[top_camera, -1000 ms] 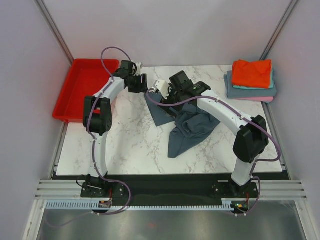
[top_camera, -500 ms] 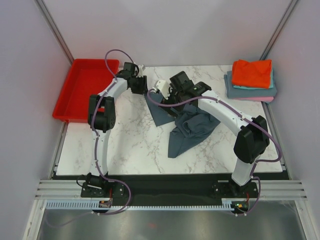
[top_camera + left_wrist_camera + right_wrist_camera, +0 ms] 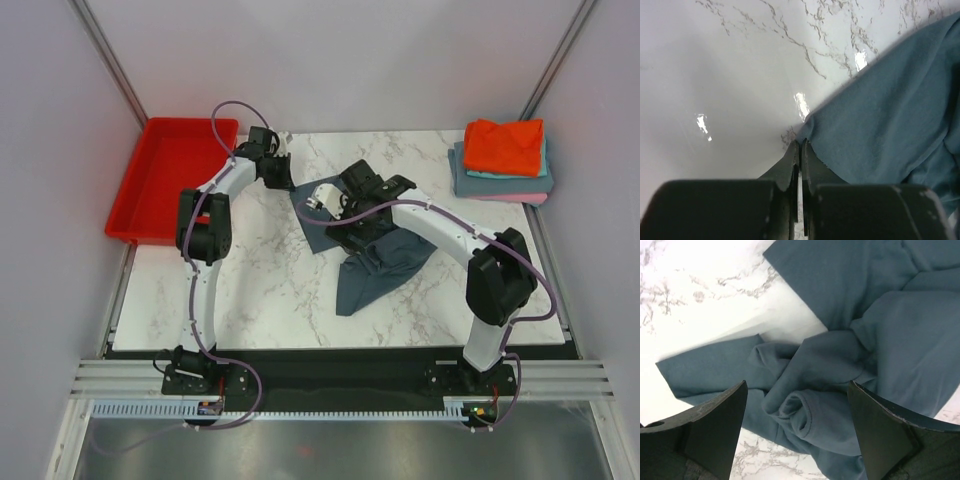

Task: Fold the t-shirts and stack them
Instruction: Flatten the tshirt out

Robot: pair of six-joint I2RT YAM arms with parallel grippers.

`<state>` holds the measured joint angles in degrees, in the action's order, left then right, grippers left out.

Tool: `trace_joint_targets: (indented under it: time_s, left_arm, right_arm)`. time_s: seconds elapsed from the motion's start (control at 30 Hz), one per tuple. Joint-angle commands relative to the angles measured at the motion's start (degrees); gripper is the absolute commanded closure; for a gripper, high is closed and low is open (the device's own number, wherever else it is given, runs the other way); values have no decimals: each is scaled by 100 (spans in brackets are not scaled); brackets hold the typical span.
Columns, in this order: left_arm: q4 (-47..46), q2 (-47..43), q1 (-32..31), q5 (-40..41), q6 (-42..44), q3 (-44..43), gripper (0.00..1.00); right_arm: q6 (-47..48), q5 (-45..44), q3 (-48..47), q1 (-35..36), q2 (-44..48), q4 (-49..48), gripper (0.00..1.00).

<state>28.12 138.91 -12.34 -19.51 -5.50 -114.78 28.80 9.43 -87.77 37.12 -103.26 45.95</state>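
Two arms reach over the marble worktop [image 3: 260, 290] toward one large slate blue-grey t-shirt [image 3: 385, 265], which lies crumpled near the middle of the surface. Its bulk is bunched in folds to the right of centre, while a flatter flap stretches away toward the far left and ends in a corner.

The left claw [image 3: 800, 147] sits low at that corner. Its two fingers are pressed together with only a thin slit between them, and their tips meet the cloth's edge right where it touches the marble. Whether any fabric is caught between them cannot be told from the wrist view, since the tips cover the spot.

The right claw [image 3: 796, 385] hangs above the rumpled middle of the same shirt, spread wide and gripping nothing. Beneath it the cloth shows a rolled hem or sleeve opening, several overlapping folds, and a strip of bare marble between two flaps.

At the far right corner of the worktop rests a stack of folded t-shirts [image 3: 500, 178], well apart from the crumpled one. An orange-red shirt [image 3: 503, 145] lies on top, and the layers beneath it show only as thin edges.

On the worktop's far left corner stands a red plastic tray [image 3: 165, 180], just beside the left arm's elbow.
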Motion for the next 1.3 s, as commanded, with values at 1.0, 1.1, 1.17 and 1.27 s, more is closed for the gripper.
trace_joint_targets:
  time_s: [1.0,1.1,1.17,1.27]
  left_arm:
    - [53,-1279,-58,79,-22,571,98]
    - [45,-1296,-84,79,-13,571,98]
    - [53,-1305,-93,87,13,562,98]
    - [45,-1349,-102,105,40,588,98]
  right_arm:
    - [1172,-1909,841,287,-212,-446,100]
    - [1190,-2129,569,147,-159,-622,100]
    - [1146,-2191,174,-116,-177,-701,100]
    - [1102,-2305,-380,-609,-317,-816,100]
